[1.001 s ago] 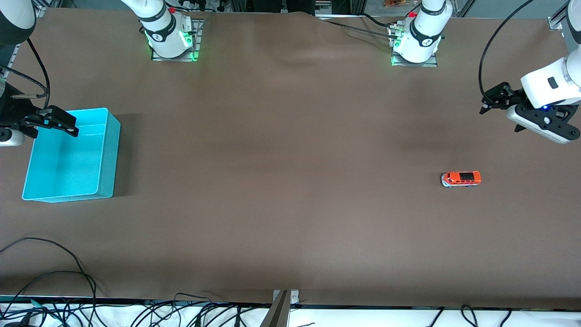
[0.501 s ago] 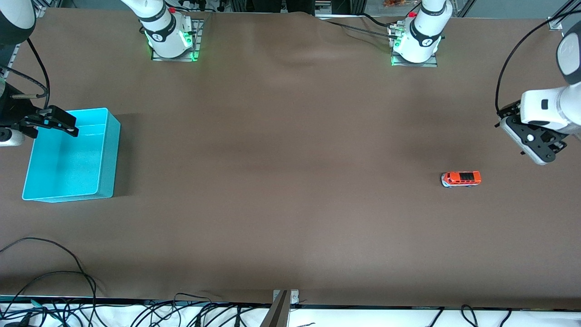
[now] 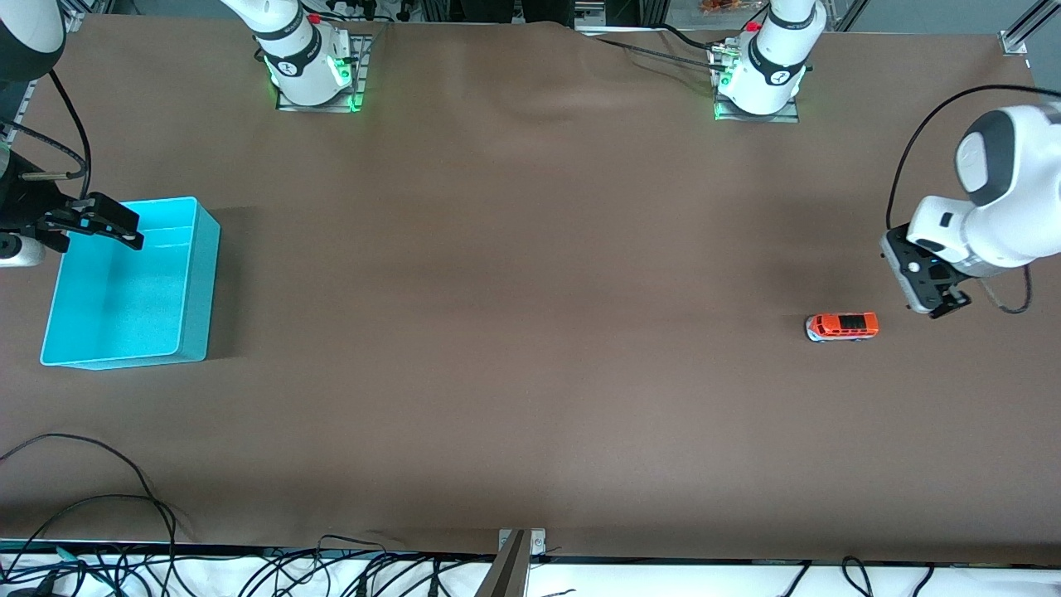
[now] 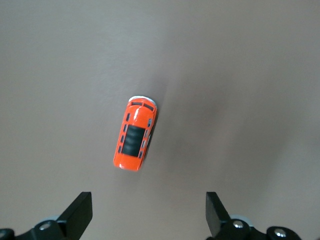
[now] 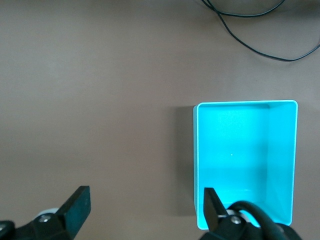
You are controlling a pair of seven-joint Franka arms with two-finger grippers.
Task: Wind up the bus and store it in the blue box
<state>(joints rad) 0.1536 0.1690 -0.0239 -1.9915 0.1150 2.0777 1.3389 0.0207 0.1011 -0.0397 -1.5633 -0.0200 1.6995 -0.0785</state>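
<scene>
Brown matte bench [image 3: 514,274], slight wrinkles near the arm bases, loose cables [image 3: 99,514] along the camera-side edge. Bus [image 3: 842,326] sits on its wheels toward the left arm's end. Left hand [image 3: 924,286] is still coming down toward it, fingers spread, empty. Blue box [image 3: 191,282] at the right arm's end, nothing inside; right hand [image 3: 99,224] waits over its rim, open.
</scene>
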